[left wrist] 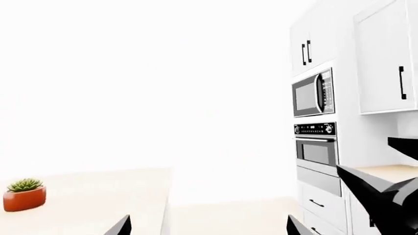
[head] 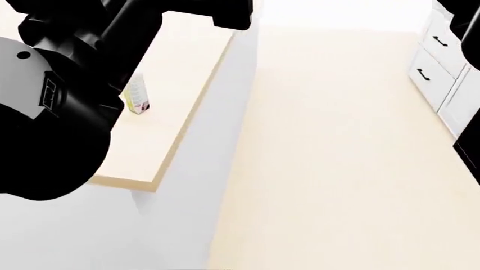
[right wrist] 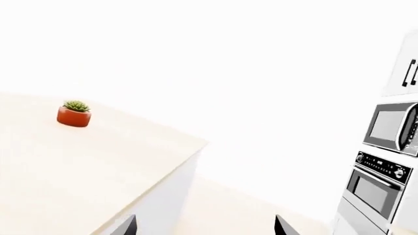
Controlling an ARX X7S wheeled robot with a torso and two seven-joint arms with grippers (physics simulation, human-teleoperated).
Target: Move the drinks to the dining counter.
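Observation:
A white and yellow-green carton [head: 137, 95], one of the drinks, stands upright on the dining counter [head: 191, 84], a light-wood slab with white sides. My black left arm [head: 60, 95] fills the head view's left and partly covers the carton. The left gripper [left wrist: 209, 227] is open, with only its two fingertips [left wrist: 121, 226] showing and nothing between them; it hangs over the counter's edge [left wrist: 117, 196]. The right gripper [right wrist: 205, 227] is also open and empty, above the floor to the right of the counter. No other drink shows.
A red pot with a green succulent [left wrist: 24, 194] [right wrist: 74, 114] sits on the counter. A built-in microwave [left wrist: 313, 93] and oven [left wrist: 316, 149] stand in the white cabinet wall across the pale floor [head: 338, 140]. White drawers [head: 439, 56] line the right.

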